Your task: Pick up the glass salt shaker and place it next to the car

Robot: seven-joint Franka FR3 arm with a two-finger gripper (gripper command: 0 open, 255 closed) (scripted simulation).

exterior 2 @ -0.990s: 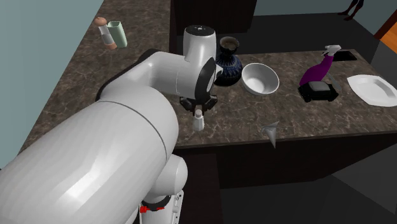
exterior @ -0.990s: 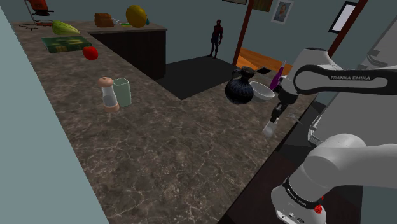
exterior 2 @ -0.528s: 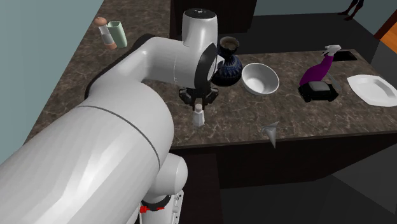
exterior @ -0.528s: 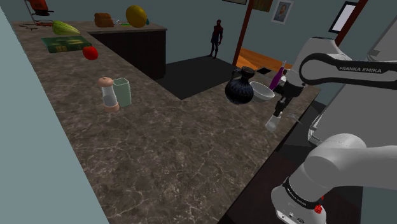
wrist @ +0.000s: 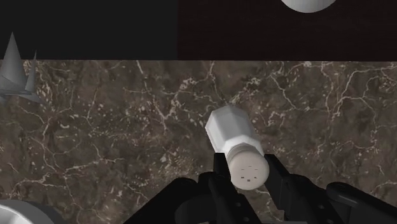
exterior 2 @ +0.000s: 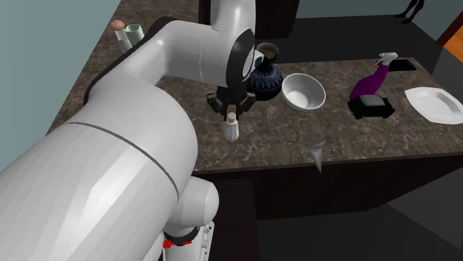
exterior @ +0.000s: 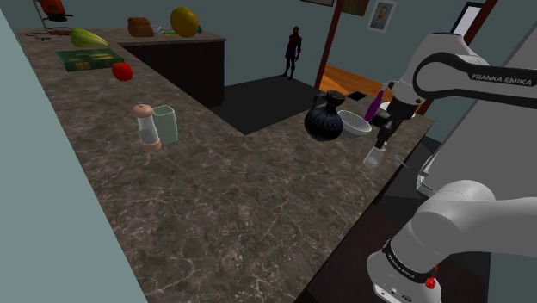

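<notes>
While the tool (wrist: pixel 248 177) clasps a white salt shaker (wrist: pixel 231 130), bowl (exterior 2: pixel 303 93) beside dark vase (exterior 2: pixel 265 77).

The white arm (exterior: pixel 465 73) bears the lettering "FRANKA EMIKA" on its upper link.

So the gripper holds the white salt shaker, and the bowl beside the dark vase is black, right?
No, the bowl is white, as the second exterior view shows. The gripper does hold the white salt shaker, and the bowl is beside the dark vase.
</notes>
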